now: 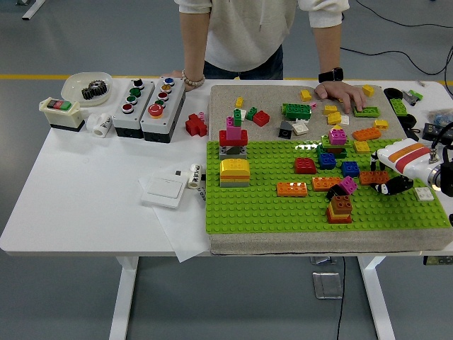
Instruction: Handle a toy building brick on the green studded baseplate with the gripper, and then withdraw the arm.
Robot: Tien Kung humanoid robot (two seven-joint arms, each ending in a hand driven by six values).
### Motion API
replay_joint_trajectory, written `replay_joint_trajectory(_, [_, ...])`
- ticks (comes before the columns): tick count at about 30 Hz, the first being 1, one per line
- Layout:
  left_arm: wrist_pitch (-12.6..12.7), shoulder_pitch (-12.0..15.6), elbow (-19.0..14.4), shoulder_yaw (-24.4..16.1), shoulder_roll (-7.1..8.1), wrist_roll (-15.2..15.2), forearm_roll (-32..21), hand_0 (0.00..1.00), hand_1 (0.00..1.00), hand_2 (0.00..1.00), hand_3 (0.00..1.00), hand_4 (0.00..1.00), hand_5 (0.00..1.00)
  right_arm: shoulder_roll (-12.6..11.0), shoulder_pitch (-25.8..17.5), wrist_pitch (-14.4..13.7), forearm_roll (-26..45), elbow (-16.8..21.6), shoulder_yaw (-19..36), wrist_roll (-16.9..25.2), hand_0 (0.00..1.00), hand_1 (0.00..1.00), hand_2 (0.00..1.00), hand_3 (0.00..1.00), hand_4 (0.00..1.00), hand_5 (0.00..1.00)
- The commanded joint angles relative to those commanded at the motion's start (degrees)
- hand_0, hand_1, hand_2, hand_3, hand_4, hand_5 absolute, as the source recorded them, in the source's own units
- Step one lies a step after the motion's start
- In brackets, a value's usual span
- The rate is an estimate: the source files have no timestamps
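The right robot hand (388, 185) hovers with curled dark fingers over the right part of the green baseplate (269, 209), just beside an orange brick (373, 177), while a person's hand (340, 92) rests on the far mat.

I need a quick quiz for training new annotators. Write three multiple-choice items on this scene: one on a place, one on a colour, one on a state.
1. Where does the white wall switch lie?
A. On the table left of the green baseplate
B. On the baseplate
C. In the white bowl

2. What colour is the brick topping the small stack near the baseplate's front edge?
A. Blue
B. Brown
C. White

3. What is the person's hand with the watch doing?
A. Lifting a brick high
B. Resting on the beige mat among loose bricks
C. Pressing a button

Answers:
1 A: the switch sits on the white table beside the baseplate's left edge.
2 B: a brown brick sits on red and orange layers.
3 B: the hand lies flat on the mat.
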Motion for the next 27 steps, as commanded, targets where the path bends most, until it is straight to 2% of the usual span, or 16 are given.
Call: replay_joint_trajectory(27, [0.1,0.0,0.1,0.0,0.09,0.1,0.1,0.425,0.476,0.497,0.598,0.624,0.756,-2.1,-0.6,0.1,0.3,2.6,3.4,1.1,0.248,0.410,0.513,0.507,0.692,0.434])
